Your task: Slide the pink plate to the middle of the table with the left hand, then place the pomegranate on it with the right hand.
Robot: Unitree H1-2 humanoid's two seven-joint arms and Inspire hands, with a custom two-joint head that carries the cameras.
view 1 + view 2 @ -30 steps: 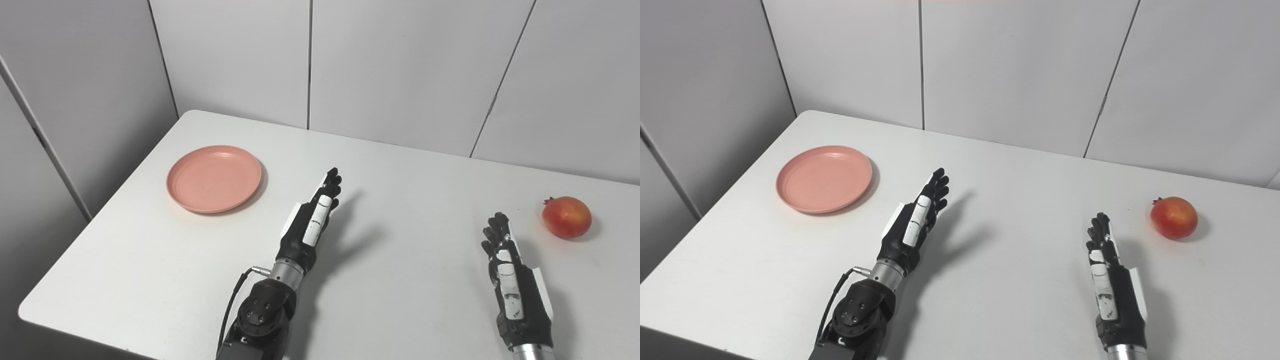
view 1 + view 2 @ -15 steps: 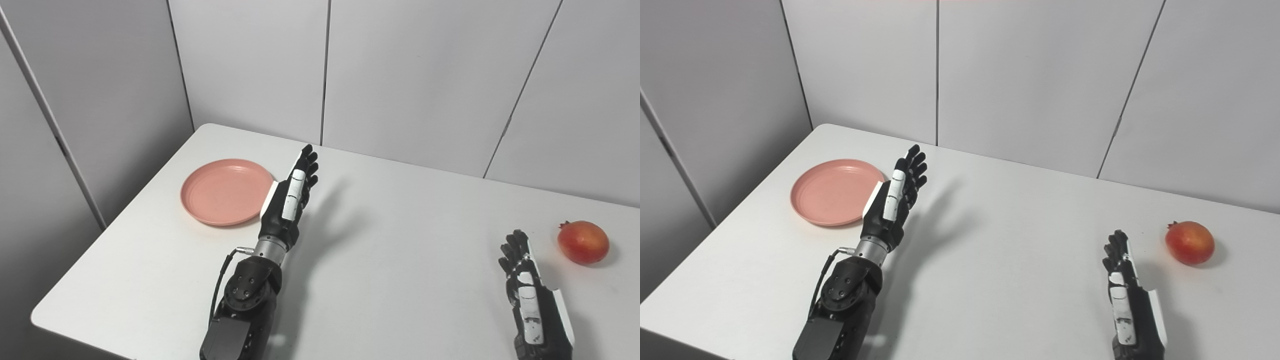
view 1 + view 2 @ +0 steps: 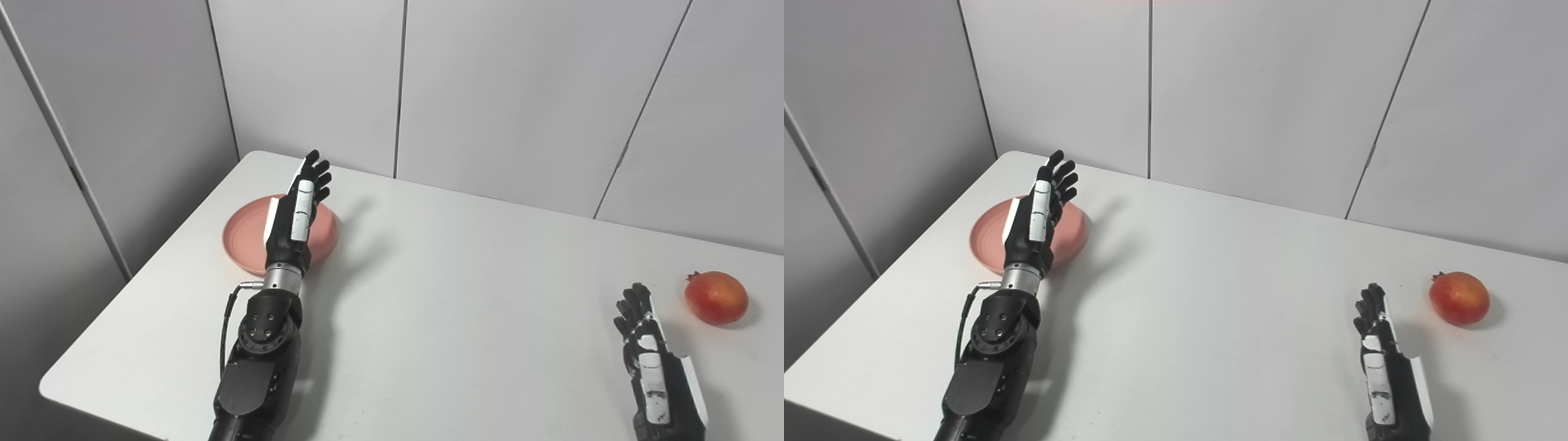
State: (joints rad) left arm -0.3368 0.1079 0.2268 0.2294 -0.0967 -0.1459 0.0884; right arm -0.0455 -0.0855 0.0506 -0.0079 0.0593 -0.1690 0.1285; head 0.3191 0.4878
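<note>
Left hand [image 3: 295, 215] hangs over pink plate [image 3: 242, 240] at table's [image 3: 465, 306] left, fingers straight, grasping nothing. Right hand [image 3: 652, 361] low nr pomegranate [image 3: 716, 297], not touching, fingers loose & empty.

Plate [image 3: 242, 242] sits far left on the worktop [image 3: 459, 294], left hand [image 3: 294, 217] over it. Pomegranate [image 3: 716, 297] is way off right, right hand [image 3: 652, 361] near it, front-left.

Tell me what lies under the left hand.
The pink plate lies under the open left hand. Its middle is covered; whether the hand touches it cannot be seen.
</note>
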